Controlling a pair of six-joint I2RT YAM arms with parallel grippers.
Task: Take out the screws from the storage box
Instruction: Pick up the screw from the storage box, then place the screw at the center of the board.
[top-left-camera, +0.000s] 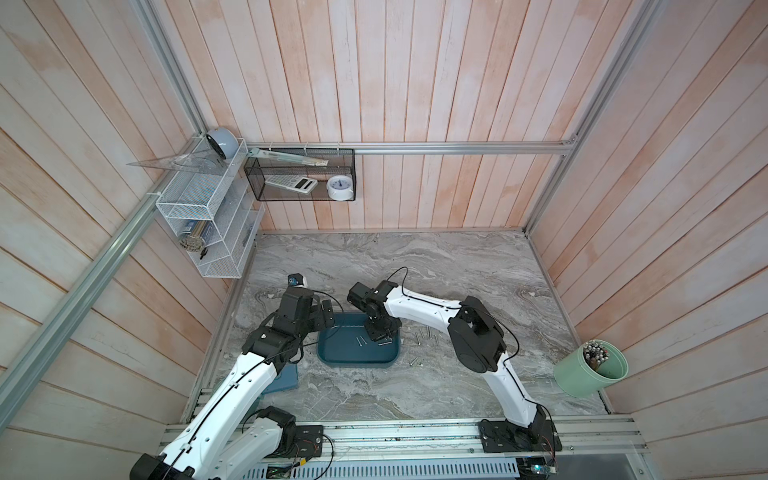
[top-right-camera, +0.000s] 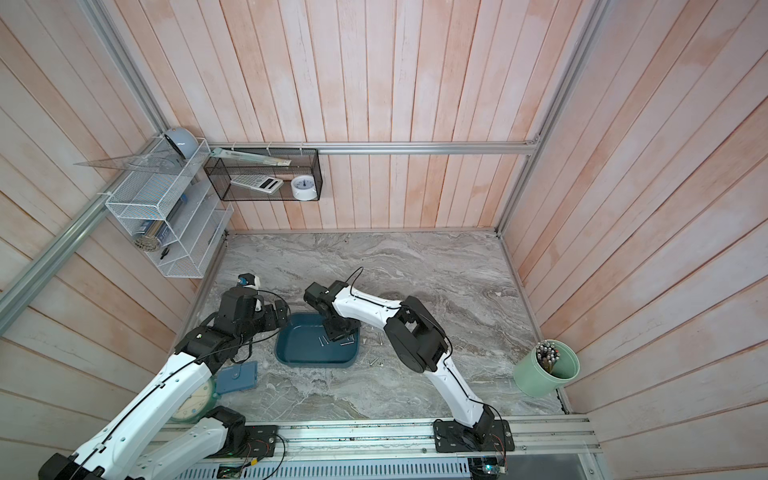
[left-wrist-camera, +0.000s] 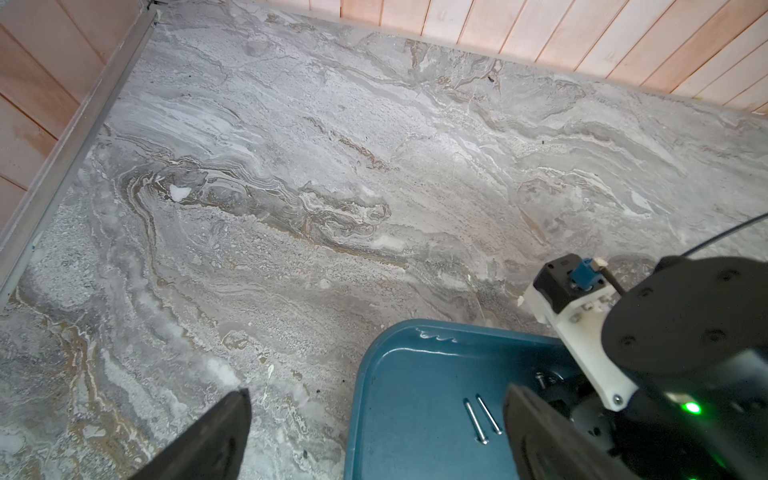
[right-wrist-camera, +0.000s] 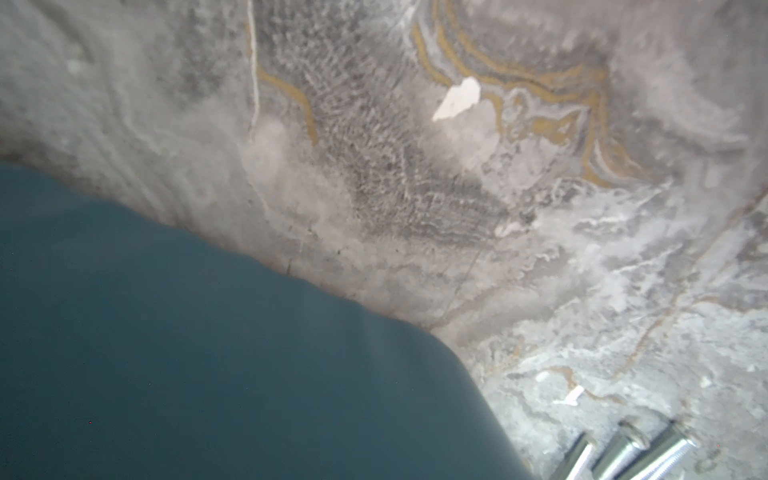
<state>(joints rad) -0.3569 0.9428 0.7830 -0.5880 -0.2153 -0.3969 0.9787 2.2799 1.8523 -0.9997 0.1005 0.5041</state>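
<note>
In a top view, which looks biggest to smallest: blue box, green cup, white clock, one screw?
Biggest: the blue storage box, then the green cup.
Then the white clock.
Smallest: a screw in the box.

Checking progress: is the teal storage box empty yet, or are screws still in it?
Not empty. Two screws lie side by side on the floor of the storage box; another lies by the right gripper inside it.

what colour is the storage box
The storage box is a plain dark teal-blue, best seen in the left wrist view.
</note>
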